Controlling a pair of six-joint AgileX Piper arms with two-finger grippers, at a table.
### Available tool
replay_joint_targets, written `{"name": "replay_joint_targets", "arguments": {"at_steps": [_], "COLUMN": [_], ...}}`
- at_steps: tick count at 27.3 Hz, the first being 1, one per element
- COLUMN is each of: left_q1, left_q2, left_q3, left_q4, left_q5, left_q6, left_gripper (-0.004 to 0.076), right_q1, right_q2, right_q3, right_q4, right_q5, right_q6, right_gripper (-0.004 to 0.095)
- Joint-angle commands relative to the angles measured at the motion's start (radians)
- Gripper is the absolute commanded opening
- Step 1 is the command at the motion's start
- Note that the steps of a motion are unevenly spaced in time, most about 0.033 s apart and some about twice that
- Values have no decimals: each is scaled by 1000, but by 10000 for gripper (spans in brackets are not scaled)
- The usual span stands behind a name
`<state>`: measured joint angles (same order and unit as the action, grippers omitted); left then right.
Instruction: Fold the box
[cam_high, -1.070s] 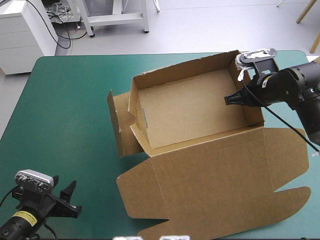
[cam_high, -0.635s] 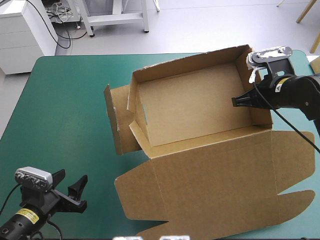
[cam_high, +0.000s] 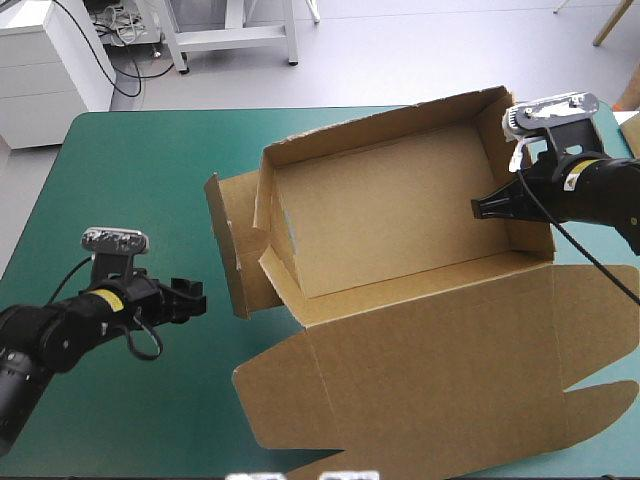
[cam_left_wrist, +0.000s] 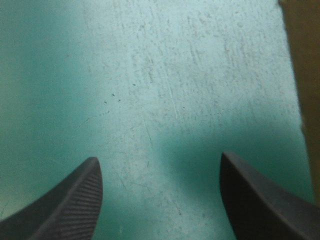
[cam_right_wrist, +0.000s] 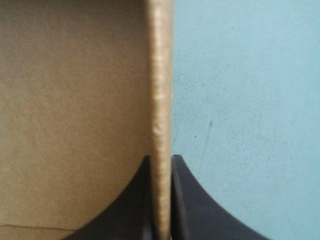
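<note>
The brown box (cam_high: 380, 215) sits as an open tray across the frame's centre and right, its lid flat at lower right. The right tool (cam_high: 482, 208) pinches its right wall. At left, the left tool (cam_high: 196, 297), fingers spread, hovers over the teal-green bench (cam_high: 130, 170) near the box's side flap.

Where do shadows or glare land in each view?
Left wrist view: shadow pools on the teal-green cover between the left gripper's open fingers. Right wrist view: the box's wall edge catches the light, cover beside it evenly lit. High view: even light, no glare, faint shade inside the box along its walls.
</note>
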<state>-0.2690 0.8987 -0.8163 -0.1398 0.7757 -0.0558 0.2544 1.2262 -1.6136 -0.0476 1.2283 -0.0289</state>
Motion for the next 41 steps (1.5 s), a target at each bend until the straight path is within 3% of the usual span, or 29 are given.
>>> {"name": "replay_joint_targets", "arguments": {"at_steps": [1, 4, 7, 15, 21, 23, 29, 41], "left_q1": [74, 180, 270, 279, 279, 279, 279, 279], "left_q2": [154, 247, 328, 460, 483, 483, 483, 477], "left_q3": [-129, -161, -161, -135, -131, -131, -131, -131], "left_q4": [-87, -237, -491, -884, -1090, -1178, -1350, -1447], "left_q5": [19, 22, 5, 4, 106, 184, 337, 428], "left_q6": [18, 173, 479, 851, 1025, 1099, 1203, 1224], "left_gripper": [474, 474, 474, 474, 474, 474, 474, 474], "right_q1": [-3, -3, -3, -3, -3, -3, -3, -3], "right_q2": [-28, -28, -28, -20, 13, 35, 107, 245], "right_q3": [-25, -25, -25, -25, -25, -25, -25, -25], "right_q4": [14, 14, 14, 14, 10, 10, 10, 12], "right_q5": [-60, -60, -60, -83, -104, -131, -178, -218], "right_q6": [-8, -8, -8, -8, -8, -8, -8, -8], "right_gripper": [-22, -22, -22, -22, -21, -21, -22, -21]}}
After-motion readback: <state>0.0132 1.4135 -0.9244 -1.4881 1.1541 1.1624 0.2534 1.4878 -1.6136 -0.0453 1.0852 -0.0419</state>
